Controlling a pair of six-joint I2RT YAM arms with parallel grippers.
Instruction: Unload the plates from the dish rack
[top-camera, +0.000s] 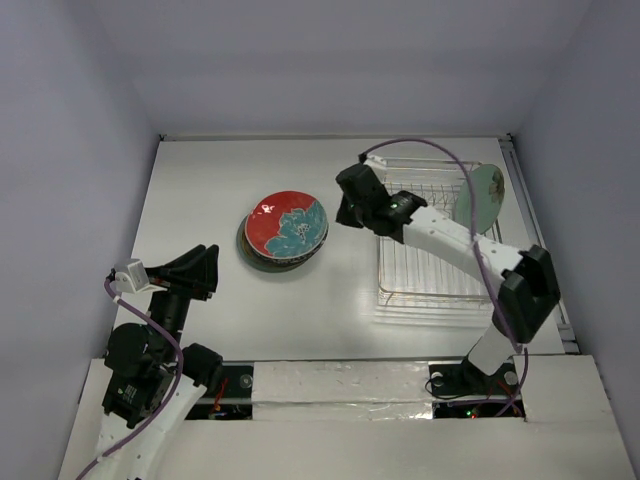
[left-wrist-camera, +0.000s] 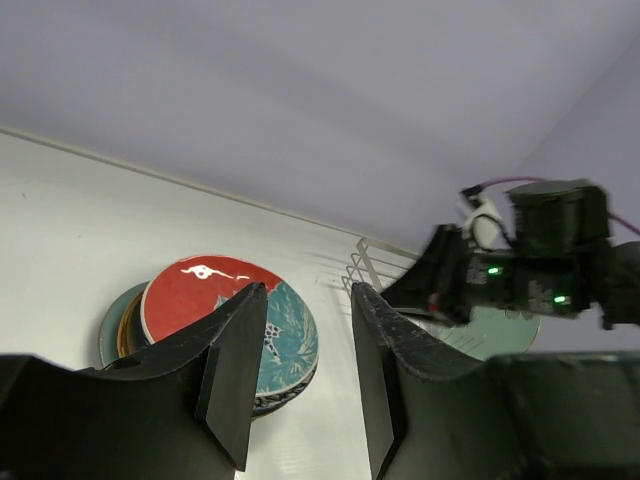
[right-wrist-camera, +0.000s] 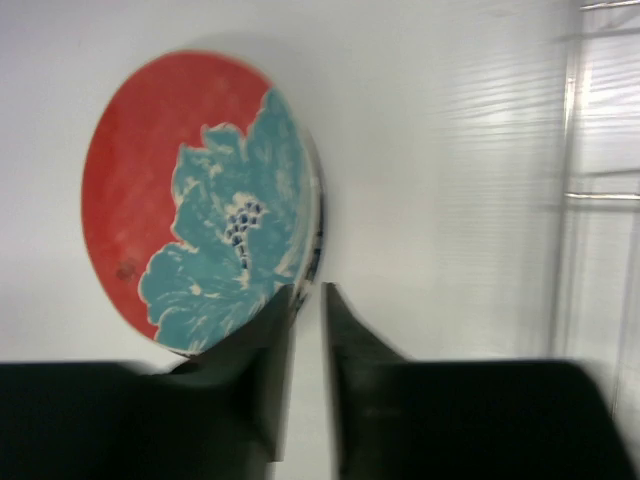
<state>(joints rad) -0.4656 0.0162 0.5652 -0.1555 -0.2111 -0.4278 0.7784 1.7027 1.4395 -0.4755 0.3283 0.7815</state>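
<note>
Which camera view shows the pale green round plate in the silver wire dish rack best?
The top external view: the pale green round plate stands unobstructed in the silver wire dish rack. The left wrist view hides most of it behind the right arm; the right wrist view misses it.
</note>
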